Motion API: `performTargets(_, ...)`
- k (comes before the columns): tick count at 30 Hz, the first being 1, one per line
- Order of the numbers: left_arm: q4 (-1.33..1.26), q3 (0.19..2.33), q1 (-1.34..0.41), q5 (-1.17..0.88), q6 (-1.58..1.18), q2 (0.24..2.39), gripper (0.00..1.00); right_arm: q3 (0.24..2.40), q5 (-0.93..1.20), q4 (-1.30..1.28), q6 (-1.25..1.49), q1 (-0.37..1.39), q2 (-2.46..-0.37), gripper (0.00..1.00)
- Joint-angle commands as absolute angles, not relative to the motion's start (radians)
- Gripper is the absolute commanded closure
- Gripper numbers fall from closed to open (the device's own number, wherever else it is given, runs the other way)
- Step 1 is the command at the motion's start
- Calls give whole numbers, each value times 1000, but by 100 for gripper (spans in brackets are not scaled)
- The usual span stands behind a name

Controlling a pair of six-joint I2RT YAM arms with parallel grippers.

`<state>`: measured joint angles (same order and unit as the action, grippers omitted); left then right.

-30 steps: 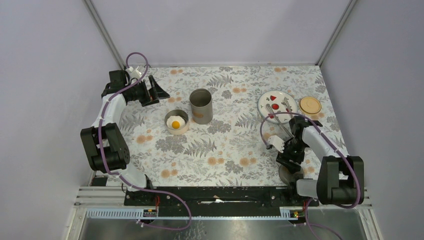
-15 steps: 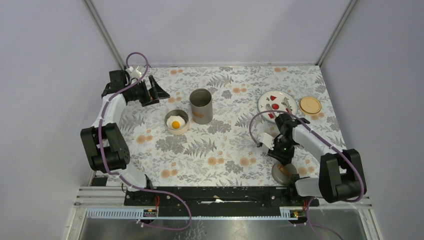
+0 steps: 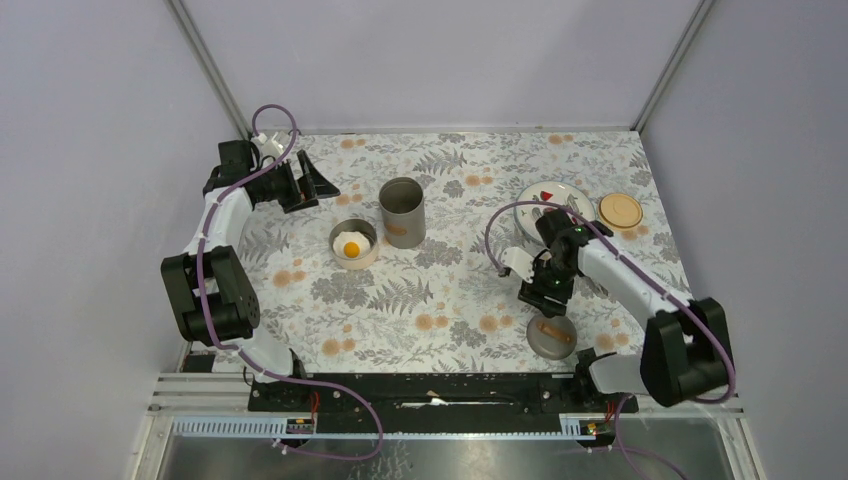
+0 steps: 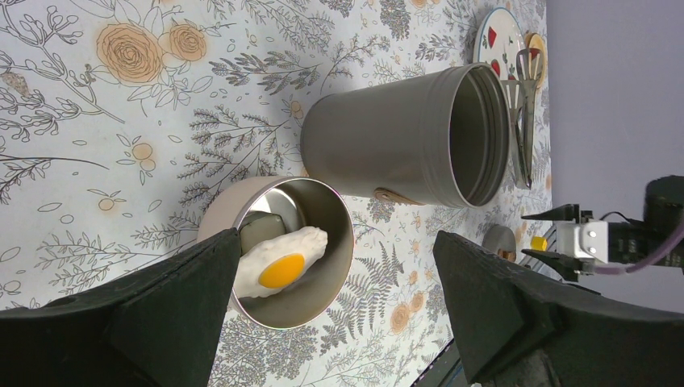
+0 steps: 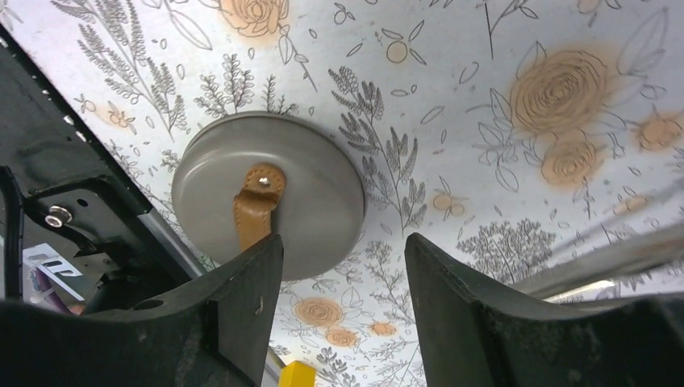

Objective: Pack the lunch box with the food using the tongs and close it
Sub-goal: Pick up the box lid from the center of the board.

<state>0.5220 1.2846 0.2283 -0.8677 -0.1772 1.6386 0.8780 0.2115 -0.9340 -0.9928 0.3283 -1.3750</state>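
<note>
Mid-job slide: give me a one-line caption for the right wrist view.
Open right gripper hovers over the floral tablecloth, near a round grey metal lid with a tan leather strap.

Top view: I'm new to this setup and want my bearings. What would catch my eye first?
The toy fried egg, its yolk bright yellow, sits in a small round tin left of centre, beside a tall open metal can. At the far right a white plate carries red pieces, and at the near right a grey lid with a brown strap lies on the flowered cloth.
</note>
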Motion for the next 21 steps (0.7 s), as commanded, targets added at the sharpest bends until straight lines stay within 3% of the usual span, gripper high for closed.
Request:
performTargets(1, 491, 1321, 226, -889, -181, 1646, 1, 837, 193, -1022, -979, 334, -1246, 37)
performTargets(8, 491, 1318, 224, -886, -180, 1643, 1, 749, 159, -999, -896, 357, -1259, 43)
performTargets(21, 491, 1318, 224, -881, -178, 1643, 1, 675, 92, -879, -811, 462, -1261, 43)
